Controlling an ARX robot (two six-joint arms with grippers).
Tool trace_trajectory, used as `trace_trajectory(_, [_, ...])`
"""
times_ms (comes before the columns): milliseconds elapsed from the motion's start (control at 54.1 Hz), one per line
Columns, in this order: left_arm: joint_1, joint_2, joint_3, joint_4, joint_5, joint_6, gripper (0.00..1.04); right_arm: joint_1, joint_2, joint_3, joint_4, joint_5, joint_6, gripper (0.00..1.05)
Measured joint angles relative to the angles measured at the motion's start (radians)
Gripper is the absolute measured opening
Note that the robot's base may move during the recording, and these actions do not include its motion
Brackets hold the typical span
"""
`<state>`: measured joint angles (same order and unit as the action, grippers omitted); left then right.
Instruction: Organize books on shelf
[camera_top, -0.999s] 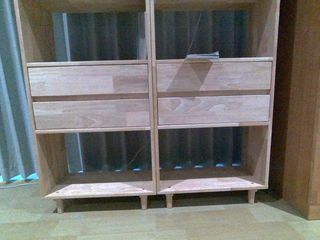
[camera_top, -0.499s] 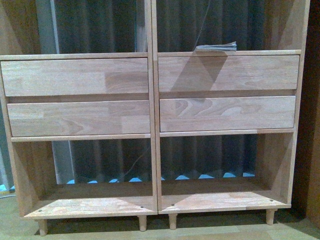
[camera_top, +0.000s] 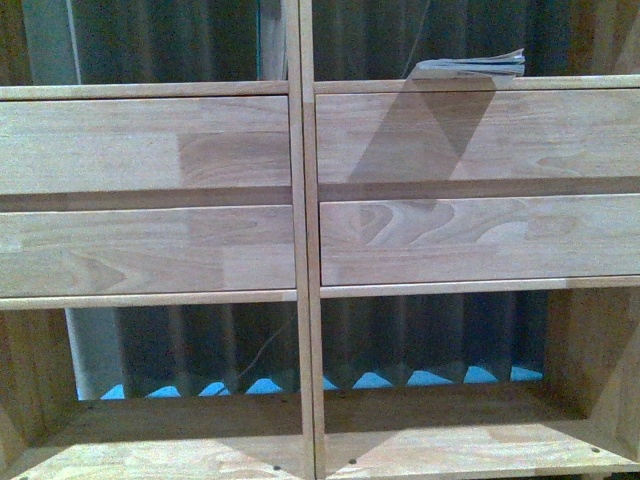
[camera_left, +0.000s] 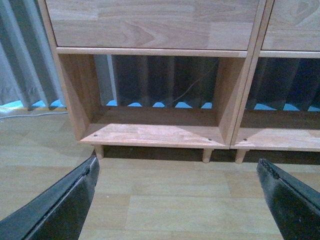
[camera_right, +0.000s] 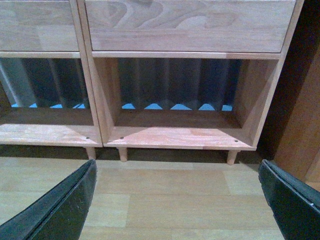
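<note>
- Shows black-fingered left gripper (camera_left: 177, 161) spread wide, empty.
- Shows black-fingered right gripper (camera_right: 177, 162) equally wide, empty.
- Finds thin pale paperback book (camera_top: 470, 67) lying flat on pale natural-wood shelf (camera_top: 300, 200), long axis left-right.

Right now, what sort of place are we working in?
Probably a furnished room, home-like or a staged one: a pale wooden shelf with drawer fronts, a wood-plank floor, and a grey curtain hanging behind the open back. One book lies flat on the shelf.

A book (camera_top: 470, 67) lies flat in the shelf's (camera_top: 305, 250) right bay, on the ledge (camera_top: 570, 83) above two stacked drawers (camera_top: 480, 135); a curtain (camera_top: 200, 345) hangs behind the unit.
</note>
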<state>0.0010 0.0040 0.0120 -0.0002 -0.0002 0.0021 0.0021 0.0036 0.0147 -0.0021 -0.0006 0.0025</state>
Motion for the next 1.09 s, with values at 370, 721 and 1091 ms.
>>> trace_trajectory(370, [0.0,0.0,0.0,0.0,-0.001,0.0,0.97,0.0,-0.001,0.0,0.0,0.0,0.0,0.98])
trace_trajectory(721, [0.0,0.0,0.0,0.0,0.0,0.0,0.97,0.0,0.0,0.0,0.0,0.0,0.0,0.98])
trace_trajectory(1091, [0.0,-0.001,0.0,0.0,0.0,0.0,0.97,0.0,-0.001,0.0,0.0,0.0,0.0,0.98])
